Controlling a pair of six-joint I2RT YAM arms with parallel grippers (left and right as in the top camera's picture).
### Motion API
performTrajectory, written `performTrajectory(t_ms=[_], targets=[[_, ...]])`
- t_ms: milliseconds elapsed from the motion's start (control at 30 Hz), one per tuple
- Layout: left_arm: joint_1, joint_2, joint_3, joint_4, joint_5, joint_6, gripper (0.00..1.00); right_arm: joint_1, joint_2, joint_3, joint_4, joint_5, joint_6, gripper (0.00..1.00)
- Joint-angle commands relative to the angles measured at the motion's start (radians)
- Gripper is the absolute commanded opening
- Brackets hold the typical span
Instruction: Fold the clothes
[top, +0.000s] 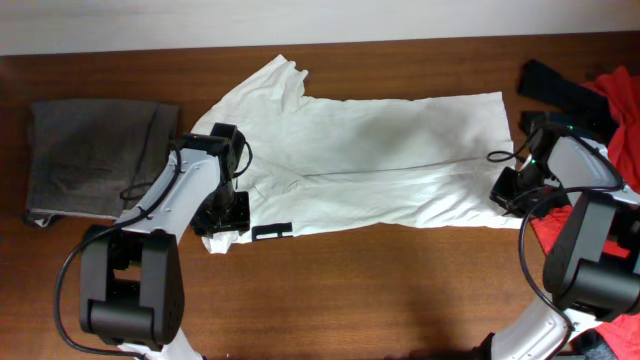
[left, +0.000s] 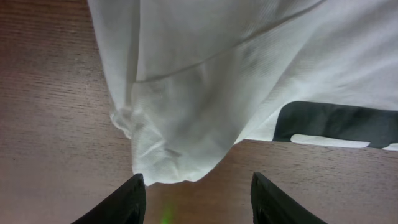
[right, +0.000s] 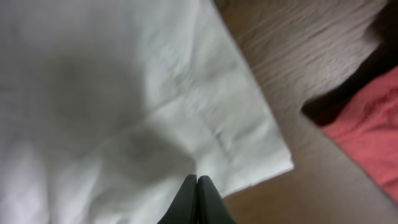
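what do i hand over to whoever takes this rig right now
Left gripper: open, with a bunched corner of the large white thin-fabric T-shirt below and just beyond its fingertips, not clamped.
Right gripper: shut on the T-shirt's edge at the opposite end.
T-shirt: lying sideways across the brown wooden table, wrinkled.
Done: one end reached.
Left: close the left gripper on its corner, then make the folds.
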Motion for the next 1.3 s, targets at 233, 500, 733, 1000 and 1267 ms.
performTrajectory(t_ms=[233, 500, 733, 1000, 1267], targets=[[0.002, -0.014, -0.025, 0.022, -0.01, -0.011, 0.55, -0.017, 0.002, -0.122, 0.134, 0.008, -0.001, 0.04], [0.002, -0.014, -0.07, 0.071, -0.01, -0.014, 0.48, -0.017, 0.002, -0.125, 0.142, 0.008, -0.001, 0.04], [0.002, -0.014, -0.071, 0.074, -0.021, -0.014, 0.25, -0.017, 0.002, -0.126, 0.142, 0.009, -0.001, 0.04], [0.002, -0.014, -0.075, 0.084, -0.048, -0.014, 0.51, -0.017, 0.002, -0.126, 0.142, 0.008, -0.001, 0.04], [0.002, -0.013, -0.075, 0.106, -0.048, -0.014, 0.54, -0.017, 0.002, -0.126, 0.143, 0.005, -0.001, 0.04]])
